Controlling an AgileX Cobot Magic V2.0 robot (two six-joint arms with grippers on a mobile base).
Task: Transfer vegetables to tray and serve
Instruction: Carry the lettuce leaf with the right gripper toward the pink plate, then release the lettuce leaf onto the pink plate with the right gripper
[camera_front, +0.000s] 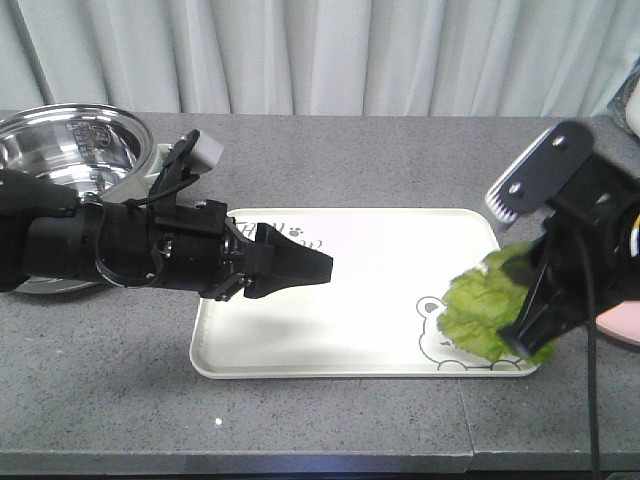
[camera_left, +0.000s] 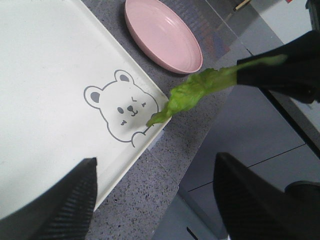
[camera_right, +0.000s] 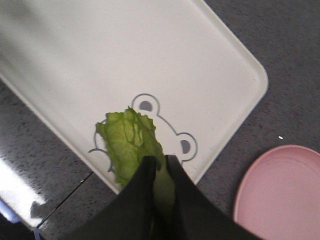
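Note:
The cream-white tray (camera_front: 330, 330) lies on the grey counter, with a bear drawing (camera_left: 122, 107) at its near right corner. My right gripper (camera_right: 159, 162) is shut on the vegetables (camera_right: 129, 142), limp green lettuce leaves that hang over the tray's bear corner (camera_front: 485, 310). In the left wrist view the vegetables (camera_left: 195, 92) dangle just above the tray's edge. My left gripper (camera_front: 310, 265) hovers over the tray's left part, open and holding nothing, its fingers (camera_left: 65, 205) wide apart.
A round pink plate (camera_left: 162, 32) sits on the counter just right of the tray (camera_right: 285, 192). A steel pot (camera_front: 65, 150) stands at the back left behind the left arm. The counter's front edge runs close to the tray.

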